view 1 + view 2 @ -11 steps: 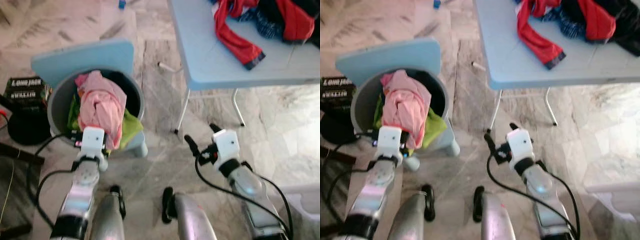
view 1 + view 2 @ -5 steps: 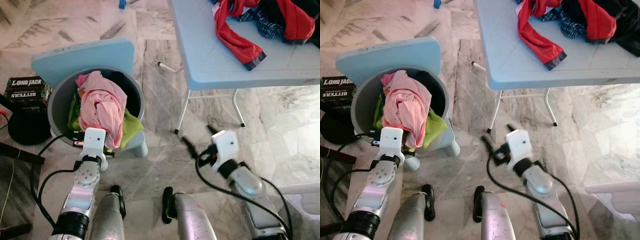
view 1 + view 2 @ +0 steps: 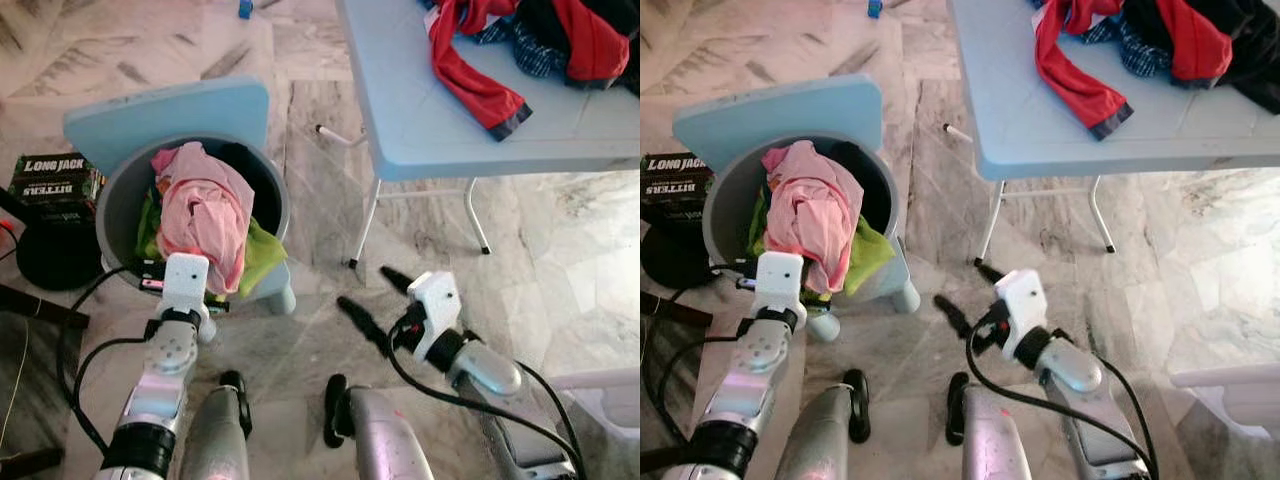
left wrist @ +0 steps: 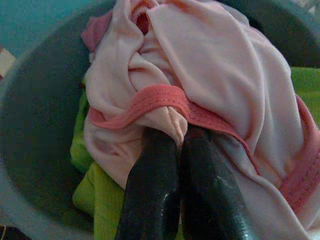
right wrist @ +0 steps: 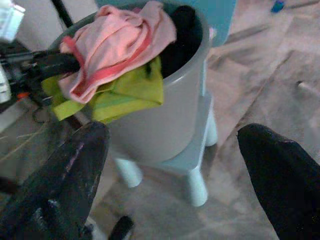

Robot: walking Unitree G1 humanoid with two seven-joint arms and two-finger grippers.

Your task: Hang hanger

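Left hand [image 4: 172, 150]: fingers pressed together, pinching a fold of the pink garment [image 3: 205, 210] at its darker pink trim. The hand sits at the near rim of the grey bucket [image 3: 270, 195].

Pink garment: heaped on top of the bucket's contents, draped over the near rim. A lime-green cloth [image 3: 262, 255] lies beneath it and spills over the rim on the robot's right side. Dark fabric shows at the back of the bucket.

Bucket: stands on a light-blue stool [image 3: 165, 110] on the marble floor [image 3: 300, 90].

Right hand [image 3: 375, 300]: fingers spread wide, holding nothing, well above the floor between the bucket and the table [image 3: 430, 110]. It points toward the bucket.

Table: light blue, on thin white legs. A pile of red and dark clothes [image 3: 530, 40] lies on its far part, well apart from both hands.

Beside the stool, on the robot's left, stands a printed box [image 3: 52, 178].
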